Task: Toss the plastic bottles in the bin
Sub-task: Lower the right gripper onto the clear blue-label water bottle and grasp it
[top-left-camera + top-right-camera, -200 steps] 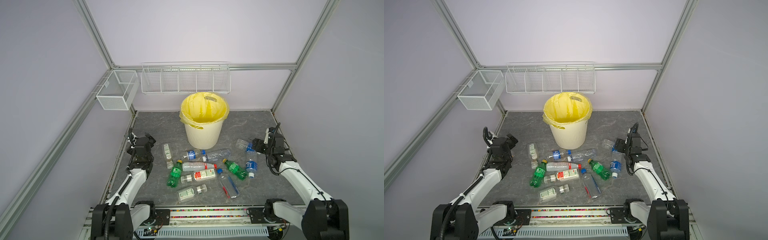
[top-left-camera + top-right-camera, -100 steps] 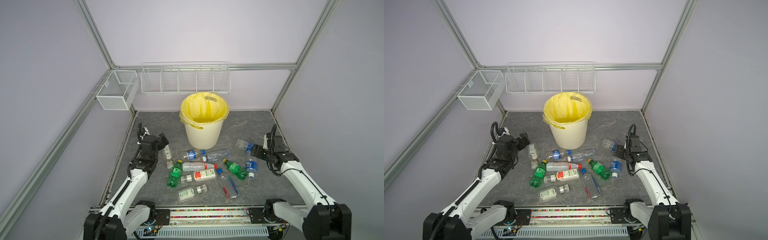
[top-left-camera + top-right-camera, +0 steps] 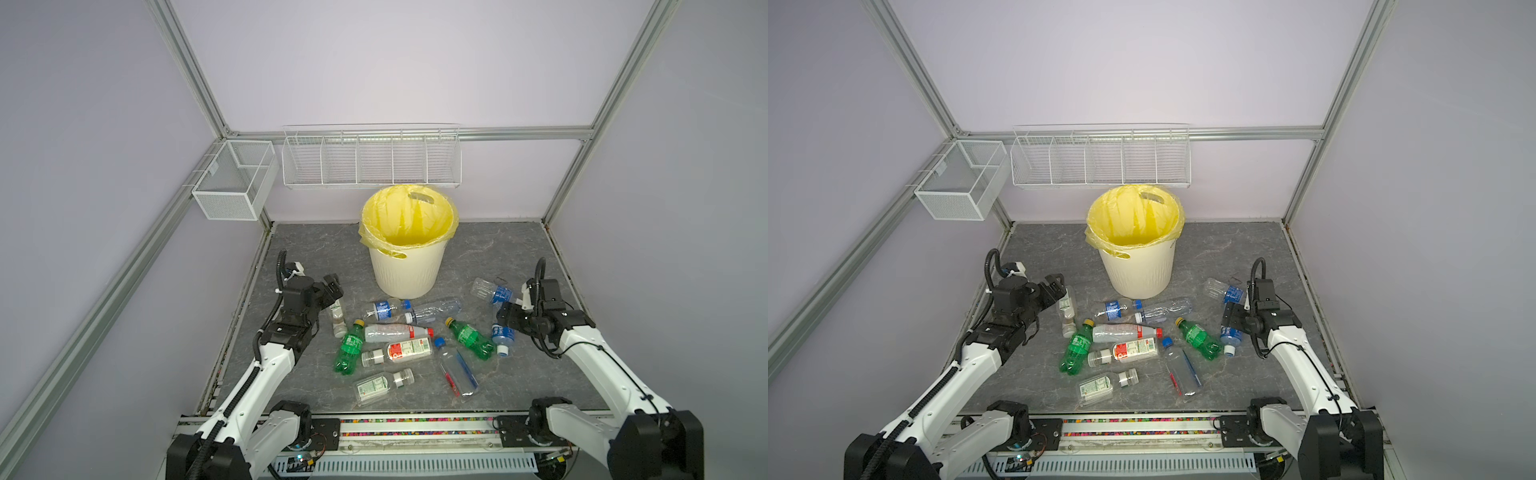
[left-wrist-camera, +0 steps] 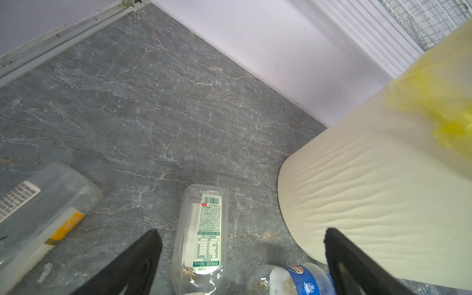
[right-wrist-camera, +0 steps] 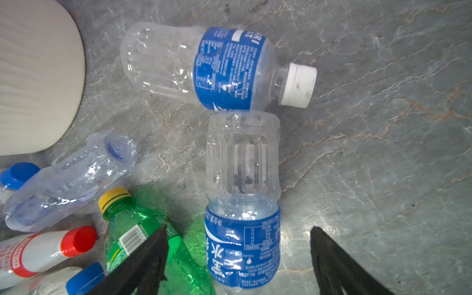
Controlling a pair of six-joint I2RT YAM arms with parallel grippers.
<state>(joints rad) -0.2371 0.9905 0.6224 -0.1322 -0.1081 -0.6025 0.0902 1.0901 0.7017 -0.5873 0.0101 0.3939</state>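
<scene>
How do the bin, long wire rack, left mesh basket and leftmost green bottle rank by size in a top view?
1. long wire rack and bin: near tie, rack wider, bin taller.
2. left mesh basket
3. leftmost green bottle

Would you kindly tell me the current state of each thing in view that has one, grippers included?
bin, upright, lined with a yellow bag, no bottle visible inside.
plastic bottles, all lying on the floor, outside the bin.
left gripper, open, empty, above a green-labelled clear bottle.
right gripper, open, empty, above a blue-labelled bottle.
wire baskets, hung on the frame, nothing visible in them.
</scene>
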